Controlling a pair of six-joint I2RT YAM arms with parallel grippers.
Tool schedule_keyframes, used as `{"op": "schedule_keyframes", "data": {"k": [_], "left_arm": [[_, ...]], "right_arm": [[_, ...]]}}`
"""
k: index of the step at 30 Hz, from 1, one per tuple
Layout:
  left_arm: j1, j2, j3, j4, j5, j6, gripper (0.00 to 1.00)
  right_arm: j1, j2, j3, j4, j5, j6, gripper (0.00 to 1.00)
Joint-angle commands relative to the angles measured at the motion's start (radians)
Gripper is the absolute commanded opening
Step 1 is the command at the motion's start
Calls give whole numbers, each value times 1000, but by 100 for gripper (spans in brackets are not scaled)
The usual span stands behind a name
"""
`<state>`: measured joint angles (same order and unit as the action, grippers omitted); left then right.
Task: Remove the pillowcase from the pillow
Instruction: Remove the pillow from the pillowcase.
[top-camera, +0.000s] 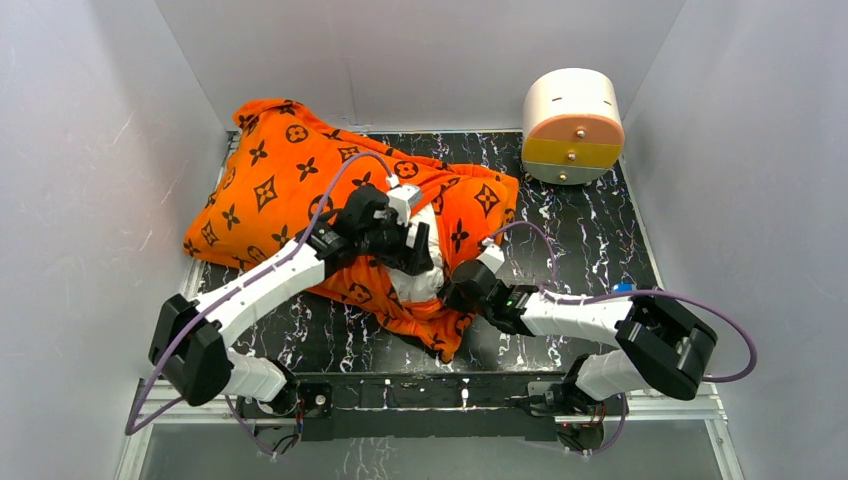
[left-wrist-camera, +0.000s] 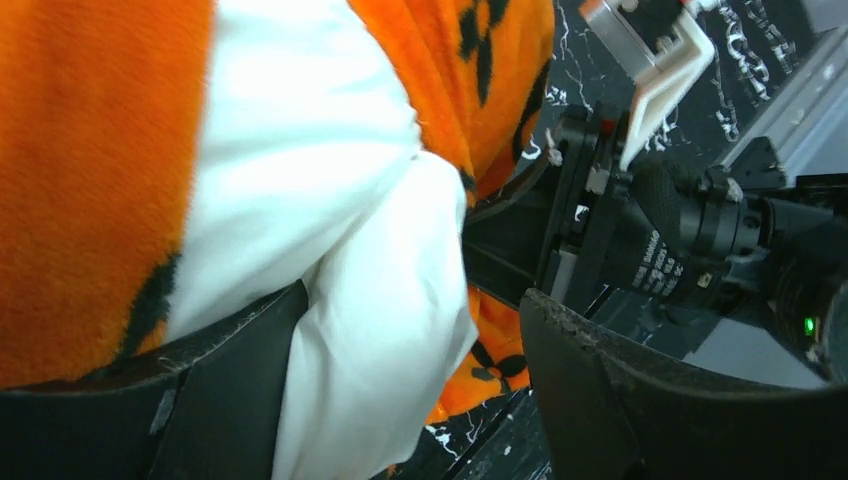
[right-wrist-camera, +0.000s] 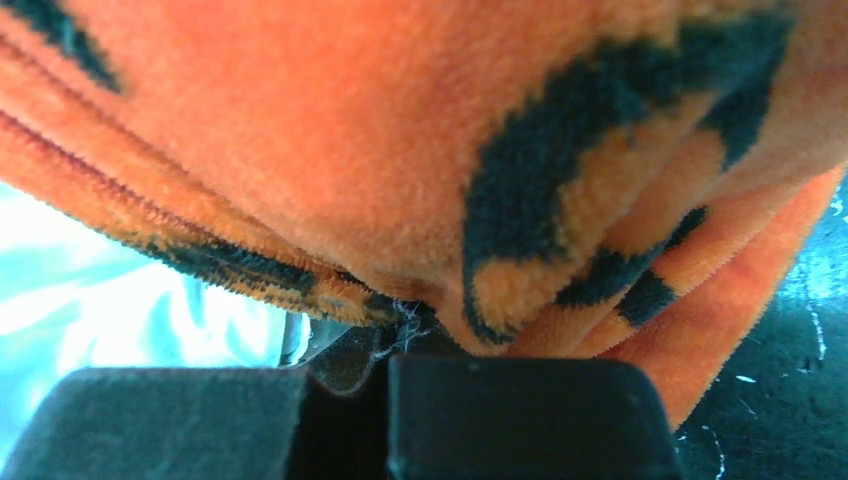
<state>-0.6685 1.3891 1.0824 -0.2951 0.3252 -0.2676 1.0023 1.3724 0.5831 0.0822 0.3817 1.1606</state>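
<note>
Where it lies across the left and middle of the dark marbled table (top-camera: 600, 240), the pillowcase (top-camera: 280, 190) is bright orange plush printed with dark flowers, circles and diamonds. It is plump at the far left and crumpled at its open near end. There the pillow (top-camera: 428, 268) pokes out, plain white and bunched (from above only a small part of it shows).

The left gripper (top-camera: 408, 240) sits over that opening with its jaws well apart. In its wrist view the white pillow (left-wrist-camera: 330, 200) hangs between them, resting against one finger and clear of the other, with orange fabric (left-wrist-camera: 90, 180) beside it.

The right gripper (top-camera: 462, 285) is at the near right of the opening, jaws closed together (its wrist view shows them meeting) (right-wrist-camera: 385, 400), with the pillowcase's hemmed edge (right-wrist-camera: 330, 150) pinched between them.

A round drawer box (top-camera: 573, 125) stands well apart at the far right corner.
</note>
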Motion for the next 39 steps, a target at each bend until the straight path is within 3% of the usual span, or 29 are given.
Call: {"op": "schedule_keyframes", "data": {"k": [1,5,8,18,19,21,23,24,25,29,33,36,39], "left_arm": [[-124,-93,-54,-40,-263,-59,78],[-226,-105,-76,-46,-459,-106,82],[-242,-54,-58,-84,-506,-91,84],[-255,233,-34,-94,-454,-19,84],[-255,262,-24,-98,-423,-8,78],[-254,304,-20,-94,-387,-3,53],[-252,328,-9,-85,-347,8,34],[-246,339,7,-82,-328,16,22],[-235,347,27,-81,-283,17,0],[-124,349,138,-56,-110,8,0],[-3,361,313,-55,-14,-9,0],[17,403,449,-107,-43,-2,0],[23,408,474,-85,-52,-28,0]], "right_arm": [[-5,5,-83,-13,-127,19,0],[-10,5,-94,32,-152,26,0],[-10,3,-107,59,-176,32,0],[-26,-174,-231,152,-147,105,0],[-30,-197,-235,139,-136,101,0],[-40,-237,-234,104,-117,86,0],[-50,-264,-224,43,-116,76,0],[-50,-276,-220,10,-116,69,0],[-50,-287,-218,-19,-121,61,0],[-51,-319,-249,-17,-252,-26,0],[-40,-272,-235,33,-603,-194,0],[4,-236,-234,51,-712,-254,0],[19,-195,-210,-20,-724,-320,0]]}}
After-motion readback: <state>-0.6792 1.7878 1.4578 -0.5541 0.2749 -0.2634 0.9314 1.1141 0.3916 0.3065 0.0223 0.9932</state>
